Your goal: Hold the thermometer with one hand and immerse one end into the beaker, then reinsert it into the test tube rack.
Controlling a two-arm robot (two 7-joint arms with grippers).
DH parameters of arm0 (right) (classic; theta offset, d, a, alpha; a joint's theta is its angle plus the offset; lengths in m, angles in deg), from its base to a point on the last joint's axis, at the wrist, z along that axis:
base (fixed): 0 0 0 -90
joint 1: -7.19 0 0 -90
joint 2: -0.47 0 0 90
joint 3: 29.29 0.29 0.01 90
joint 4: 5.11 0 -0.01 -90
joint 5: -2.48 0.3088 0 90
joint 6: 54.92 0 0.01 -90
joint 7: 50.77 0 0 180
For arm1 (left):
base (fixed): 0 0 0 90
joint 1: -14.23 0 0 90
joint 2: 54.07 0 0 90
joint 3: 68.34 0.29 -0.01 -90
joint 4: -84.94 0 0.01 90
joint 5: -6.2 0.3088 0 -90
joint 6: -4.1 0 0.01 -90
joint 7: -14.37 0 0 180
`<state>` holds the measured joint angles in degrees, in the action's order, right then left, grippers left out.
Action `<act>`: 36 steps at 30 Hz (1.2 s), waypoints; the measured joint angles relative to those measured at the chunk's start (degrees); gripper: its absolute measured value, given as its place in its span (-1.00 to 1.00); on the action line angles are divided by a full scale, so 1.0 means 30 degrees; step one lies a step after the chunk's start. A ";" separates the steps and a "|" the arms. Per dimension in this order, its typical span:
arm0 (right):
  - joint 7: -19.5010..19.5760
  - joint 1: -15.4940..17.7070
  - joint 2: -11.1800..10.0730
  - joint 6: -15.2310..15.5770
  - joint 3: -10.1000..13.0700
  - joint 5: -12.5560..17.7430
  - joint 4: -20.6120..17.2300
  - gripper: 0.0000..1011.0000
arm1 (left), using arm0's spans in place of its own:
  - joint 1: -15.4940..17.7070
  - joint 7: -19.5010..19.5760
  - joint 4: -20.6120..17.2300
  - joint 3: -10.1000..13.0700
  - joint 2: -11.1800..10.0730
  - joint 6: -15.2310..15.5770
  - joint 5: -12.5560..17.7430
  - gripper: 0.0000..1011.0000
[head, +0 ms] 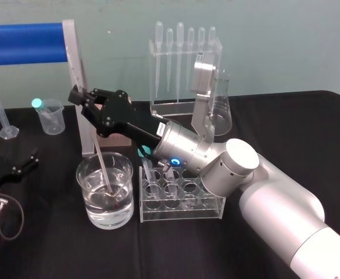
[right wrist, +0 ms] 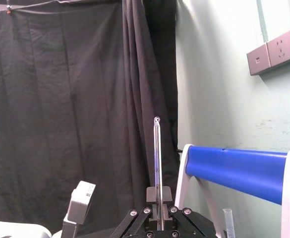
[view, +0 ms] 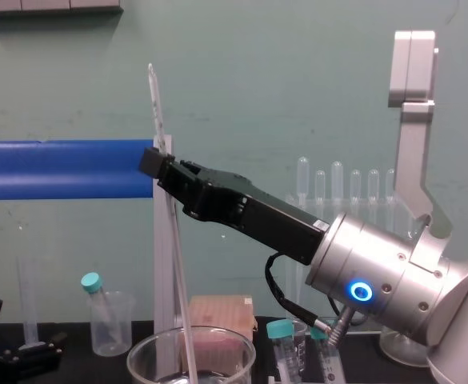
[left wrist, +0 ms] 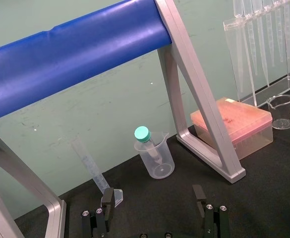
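While tip's in water: right gripper clamped on thermometer, above beaker.
Next, I'd say: lift straight, clear rim, then rack, right.
Left gripper: parked near left, fingers apart.

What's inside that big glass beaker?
Clear liquid fills the lower part of the wide clear glass beaker, and the long thin whitish glass thermometer, held by the right end effector, dips into it. Its submerged tip is too distorted to make out.

place: lab | evidence: pipette stand, test tube rack, conical flask, graduated cylinder | black-covered bench
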<state>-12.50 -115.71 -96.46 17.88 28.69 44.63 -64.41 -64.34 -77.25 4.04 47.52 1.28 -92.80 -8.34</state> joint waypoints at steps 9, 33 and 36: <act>0.0105 -0.0094 0.0011 0.0181 -0.0082 -0.0252 0.0155 -0.89 | 0.0000 0.0000 0.0000 0.0001 0.0000 0.0001 -0.0001 0.99; 0.0085 -0.0101 -0.0006 0.0212 -0.0069 -0.0234 0.0151 -0.89 | 0.0000 0.0000 0.0000 0.0000 0.0000 0.0001 -0.0001 0.99; 0.0087 -0.0096 -0.0007 0.0206 -0.0068 -0.0229 0.0143 -0.89 | 0.0000 -0.0001 0.0000 0.0000 0.0000 0.0001 -0.0001 0.99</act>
<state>-12.23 -116.00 -96.48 18.50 28.48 43.94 -63.99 -64.34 -77.25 4.04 47.52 1.28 -92.80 -8.34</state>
